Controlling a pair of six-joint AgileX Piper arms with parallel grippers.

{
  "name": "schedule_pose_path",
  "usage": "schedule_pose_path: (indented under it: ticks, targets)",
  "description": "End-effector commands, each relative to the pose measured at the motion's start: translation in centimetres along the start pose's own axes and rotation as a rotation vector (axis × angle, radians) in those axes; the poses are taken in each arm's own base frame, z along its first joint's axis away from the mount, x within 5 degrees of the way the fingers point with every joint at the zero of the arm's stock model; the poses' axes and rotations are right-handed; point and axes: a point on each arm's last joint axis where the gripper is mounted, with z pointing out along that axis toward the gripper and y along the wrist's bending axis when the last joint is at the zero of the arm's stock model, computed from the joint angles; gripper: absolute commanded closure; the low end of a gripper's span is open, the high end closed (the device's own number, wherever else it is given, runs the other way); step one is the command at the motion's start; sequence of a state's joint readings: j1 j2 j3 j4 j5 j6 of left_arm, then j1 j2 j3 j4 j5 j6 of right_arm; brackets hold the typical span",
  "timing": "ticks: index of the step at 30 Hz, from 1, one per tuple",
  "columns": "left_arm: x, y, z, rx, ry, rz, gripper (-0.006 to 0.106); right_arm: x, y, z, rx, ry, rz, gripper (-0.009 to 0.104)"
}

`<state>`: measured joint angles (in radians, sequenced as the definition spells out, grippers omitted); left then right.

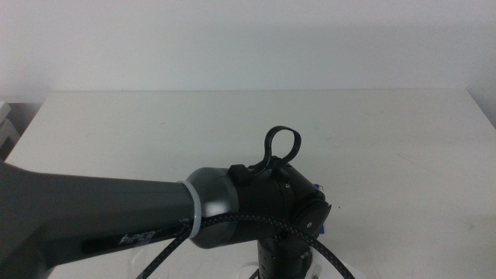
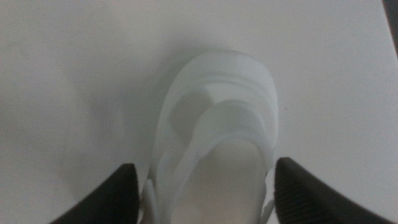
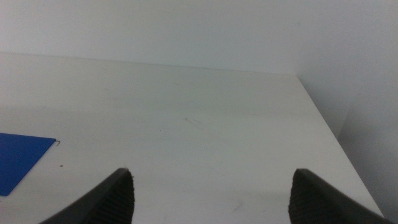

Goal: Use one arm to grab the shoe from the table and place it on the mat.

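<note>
Left claw straddling the shoe, right claw waiting.

Your large black and dark grey arm [image 1: 101,213] reaches in from the left over the plain white matte table [image 1: 387,139]; its left gripper [image 2: 205,186] is spread wide, with the small white sandal-like shoe [image 2: 214,130] lying between the jaws, its rounded end pointing away from them, neither jaw clearly touching it. Your right gripper [image 3: 211,190] hangs parted over bare tabletop, with the flat bright blue mat [image 3: 18,158] off to one side of it.
</note>
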<state>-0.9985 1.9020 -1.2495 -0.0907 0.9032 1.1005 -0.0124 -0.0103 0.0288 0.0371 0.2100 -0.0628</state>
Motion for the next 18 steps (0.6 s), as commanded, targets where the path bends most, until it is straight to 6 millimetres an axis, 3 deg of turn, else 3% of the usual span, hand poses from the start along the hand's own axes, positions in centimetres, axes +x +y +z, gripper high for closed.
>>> schedule_pose_path:
  ticks: [1, 7, 8, 9, 18]
  targets:
    - [-0.7, 0.2, -2.3, -0.055, -0.055, -0.008, 0.039, -0.6, -0.1, -0.2, 0.008, -0.097, -0.017, 0.031]
    - [-0.7, 0.2, -2.4, -0.056, -0.062, -0.013, 0.063, -0.6, -0.1, -0.2, 0.008, -0.097, -0.017, 0.031]
    - [-0.7, 0.0, -2.9, -0.054, -0.061, -0.011, 0.074, -0.6, -0.1, -0.2, 0.008, -0.097, -0.017, 0.031]
    - [-0.7, 0.0, -3.2, -0.051, -0.06, -0.01, 0.077, -0.6, -0.1, -0.2, 0.008, -0.097, -0.017, 0.031]
    - [-0.6, 0.2, -6.3, 0.011, 0.02, 0.018, 0.091, -0.6, -0.1, -0.2, 0.008, -0.097, -0.017, 0.031]
